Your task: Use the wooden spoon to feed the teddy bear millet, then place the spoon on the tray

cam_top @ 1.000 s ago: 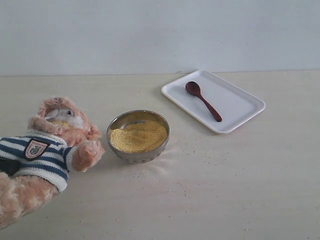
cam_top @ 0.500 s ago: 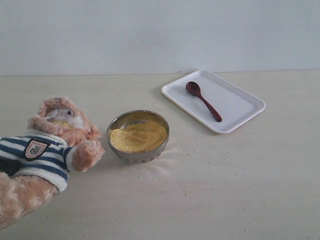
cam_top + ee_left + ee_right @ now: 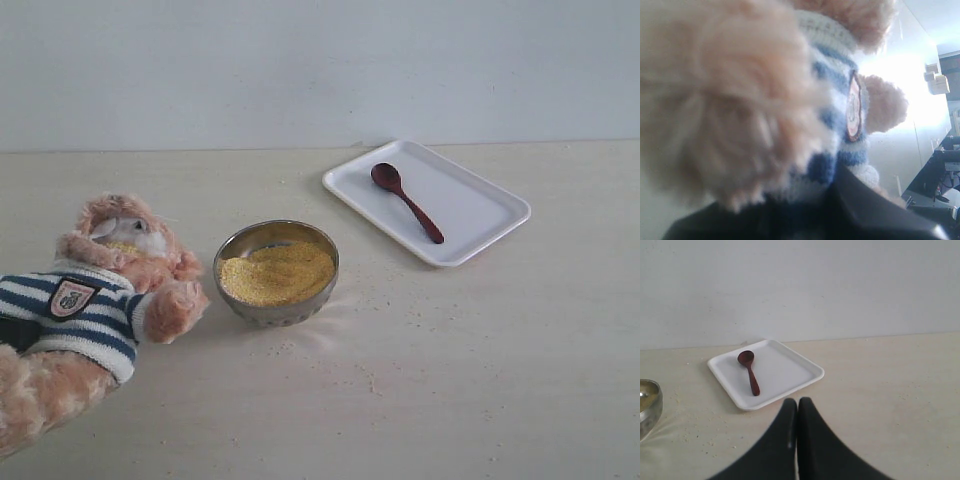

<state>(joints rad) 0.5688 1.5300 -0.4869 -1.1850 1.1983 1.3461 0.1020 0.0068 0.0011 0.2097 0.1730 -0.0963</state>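
Left gripper (image 3: 805,220): jaws appear part-closed on teddy bear (image 3: 100,290) lower body, propping it tilted beside steel bowl (image 3: 275,312) of millet (image 3: 277,272); fur hides contact.
Right gripper (image 3: 797,405): jaws fully closed, empty, above counter (image 3: 450,380).
Wooden spoon (image 3: 407,203): lies diagonally inside tray (image 3: 470,205).
Yellow grains at bear's muzzle.
Judgement: both steps look complete.

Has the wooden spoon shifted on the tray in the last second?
No. The wooden spoon lies at the same spot and angle on the tray.
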